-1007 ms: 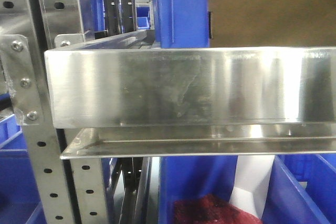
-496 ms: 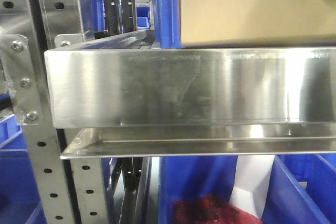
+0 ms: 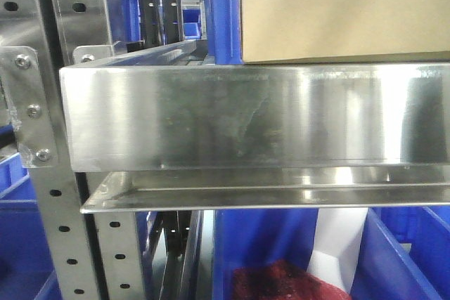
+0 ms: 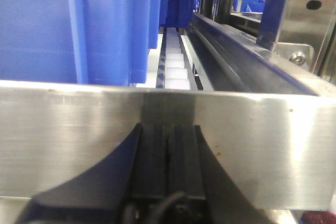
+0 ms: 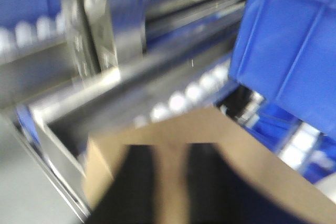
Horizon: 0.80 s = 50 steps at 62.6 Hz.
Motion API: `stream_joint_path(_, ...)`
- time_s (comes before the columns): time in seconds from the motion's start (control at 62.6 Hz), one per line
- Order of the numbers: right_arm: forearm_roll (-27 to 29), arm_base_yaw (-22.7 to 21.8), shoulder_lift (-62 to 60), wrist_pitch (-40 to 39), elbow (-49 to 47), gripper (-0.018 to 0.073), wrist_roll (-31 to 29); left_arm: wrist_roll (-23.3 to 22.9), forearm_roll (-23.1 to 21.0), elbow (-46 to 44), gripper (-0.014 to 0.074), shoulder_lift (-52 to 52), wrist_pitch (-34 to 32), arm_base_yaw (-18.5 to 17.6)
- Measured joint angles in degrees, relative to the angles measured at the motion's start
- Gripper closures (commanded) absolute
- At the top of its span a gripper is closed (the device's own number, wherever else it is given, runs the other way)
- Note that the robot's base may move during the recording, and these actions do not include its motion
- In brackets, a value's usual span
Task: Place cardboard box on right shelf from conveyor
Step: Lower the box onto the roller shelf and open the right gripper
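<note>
The cardboard box [image 3: 344, 15], plain tan, sits at the top right of the front view, just behind the deep brushed lip of the right shelf [image 3: 232, 114]. In the blurred right wrist view the box [image 5: 210, 124] lies under my right gripper [image 5: 170, 156]. Its two dark fingers are apart, and the box's top face shows between and beside them. My left gripper [image 4: 167, 129] is shut with nothing in it, close in front of the shelf's steel lip [image 4: 79, 140]. The conveyor is out of view.
A perforated steel upright [image 3: 60, 244] with a bolted bracket stands at the left. Blue bins stand behind the shelf [image 3: 246, 5] and below it [image 3: 415, 258], one holding red mesh [image 3: 281, 282]. White rollers [image 4: 173, 66] run along the shelf bed beside a large blue bin [image 4: 79, 24].
The box has shifted left along the shelf and now shows sharp and still behind the lip. The dark gripper tip seen at the top right corner half a second ago is gone.
</note>
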Motion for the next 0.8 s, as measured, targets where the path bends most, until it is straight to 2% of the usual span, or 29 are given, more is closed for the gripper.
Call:
stream_joint_path(0.192,7.20,0.00,0.00,-4.51,0.00,0.0536,1.77,0.00,0.00,0.00,0.0713,0.00,0.00,0.00)
stream_joint_path(0.288,9.09,0.00,0.00,-5.62,0.00,0.0536,1.89,0.00,0.00,0.00,0.0713,0.00,0.00,0.00)
stream_joint_path(0.799,9.54,0.00,0.00,-6.86,0.00,0.0536,2.00,0.00,0.00,0.00,0.0712,0.00,-0.04,0.00)
